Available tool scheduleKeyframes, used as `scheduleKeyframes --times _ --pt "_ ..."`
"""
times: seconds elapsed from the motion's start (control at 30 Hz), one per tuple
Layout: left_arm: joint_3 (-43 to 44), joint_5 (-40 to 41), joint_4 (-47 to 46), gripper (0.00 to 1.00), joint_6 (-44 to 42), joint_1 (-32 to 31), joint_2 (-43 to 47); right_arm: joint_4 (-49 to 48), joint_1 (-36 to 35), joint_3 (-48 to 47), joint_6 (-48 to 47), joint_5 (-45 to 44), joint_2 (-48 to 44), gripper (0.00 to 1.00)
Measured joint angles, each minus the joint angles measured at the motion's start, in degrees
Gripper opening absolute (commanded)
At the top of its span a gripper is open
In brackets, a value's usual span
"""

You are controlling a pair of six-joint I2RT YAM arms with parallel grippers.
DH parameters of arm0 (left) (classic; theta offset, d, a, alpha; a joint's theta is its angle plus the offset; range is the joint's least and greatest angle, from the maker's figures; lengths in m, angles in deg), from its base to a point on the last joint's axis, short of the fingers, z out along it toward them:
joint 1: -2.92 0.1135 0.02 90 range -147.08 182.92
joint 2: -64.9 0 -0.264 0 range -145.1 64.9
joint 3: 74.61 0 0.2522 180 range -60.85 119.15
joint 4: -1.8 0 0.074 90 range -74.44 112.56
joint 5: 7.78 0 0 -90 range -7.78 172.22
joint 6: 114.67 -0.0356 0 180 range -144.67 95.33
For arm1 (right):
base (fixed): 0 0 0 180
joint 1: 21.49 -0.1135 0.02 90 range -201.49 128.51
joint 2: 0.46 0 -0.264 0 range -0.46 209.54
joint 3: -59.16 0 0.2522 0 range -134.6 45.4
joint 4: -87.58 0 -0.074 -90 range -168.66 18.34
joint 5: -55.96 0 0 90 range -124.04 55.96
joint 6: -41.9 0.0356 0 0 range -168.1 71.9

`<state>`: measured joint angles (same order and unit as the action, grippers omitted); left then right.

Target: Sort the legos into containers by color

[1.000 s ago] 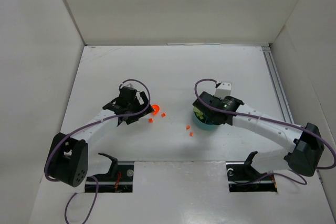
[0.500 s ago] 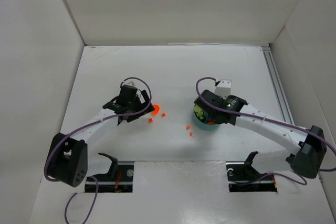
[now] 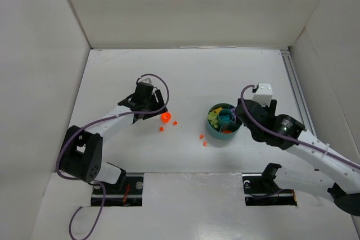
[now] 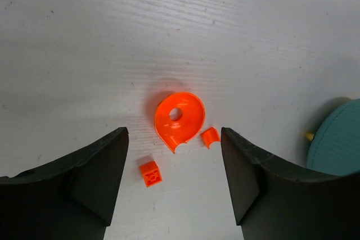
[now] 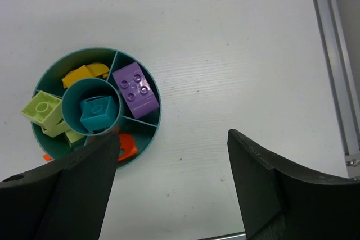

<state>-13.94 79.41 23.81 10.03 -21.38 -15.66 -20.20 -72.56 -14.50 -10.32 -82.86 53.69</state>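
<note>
Orange legos lie on the white table: a round holed piece (image 4: 179, 119) (image 3: 166, 117), a small curved bit (image 4: 210, 137) and a tiny square brick (image 4: 149, 173). My left gripper (image 4: 174, 139) (image 3: 153, 107) hovers over them, open, with nothing between its fingers. The round teal dish (image 5: 160, 117) (image 3: 224, 120) holds a purple brick (image 5: 135, 91), a teal brick (image 5: 97, 112) in its centre cup, yellow pieces (image 5: 84, 74), lime green bricks (image 5: 42, 108) and an orange piece (image 5: 126, 145). My right gripper (image 5: 173, 136) (image 3: 246, 115) hangs open and empty just right of the dish.
Two more orange bits (image 3: 201, 136) (image 3: 205, 144) lie on the table left of the dish. White walls close in the table on the left, back and right. A metal rail (image 5: 332, 54) runs along the right edge.
My right gripper has opened and drawn back to the right, uncovering the dish. My left gripper has shifted toward the back, still over the orange pieces, and its jaws have narrowed somewhat.
</note>
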Motion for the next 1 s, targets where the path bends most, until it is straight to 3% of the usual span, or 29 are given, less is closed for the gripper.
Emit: scheduleKeyframes --times 0.6,1.0 --pt "-9.86 -7.02 -12.28 0.39 -0.07 3.74 -0.85 -0.13 0.0 0.72 -6.32 -1.86 1.18 0.83" --pt "-12.57 -12.26 -18.93 0.35 0.07 6.03 -3.65 -0.13 0.0 0.72 -6.51 -2.95 0.96 0.83"
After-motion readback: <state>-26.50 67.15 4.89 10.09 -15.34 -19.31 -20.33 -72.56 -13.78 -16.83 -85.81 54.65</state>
